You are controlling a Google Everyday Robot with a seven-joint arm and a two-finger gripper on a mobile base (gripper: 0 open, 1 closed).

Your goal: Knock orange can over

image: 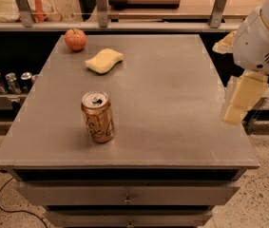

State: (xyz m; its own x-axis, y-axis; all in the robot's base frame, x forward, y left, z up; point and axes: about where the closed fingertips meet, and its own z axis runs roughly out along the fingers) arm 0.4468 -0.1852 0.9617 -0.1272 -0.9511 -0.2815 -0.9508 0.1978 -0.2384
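Note:
The orange can (pixel 97 117) stands upright on the grey table (pixel 172 89), at its front left part, with its silver top facing up. My gripper (pixel 239 100) hangs at the table's right edge, pale yellow below the white arm (pixel 262 37). It is far to the right of the can, at about the can's depth, and touches nothing.
A red apple (pixel 75 39) sits at the table's far left corner. A yellow sponge (pixel 104 61) lies just right of it. Small silver cans (pixel 10 81) stand on a lower shelf to the left. A railing and counter (pixel 143 25) run behind the table. Drawers (pixel 124 196) are below the front edge.

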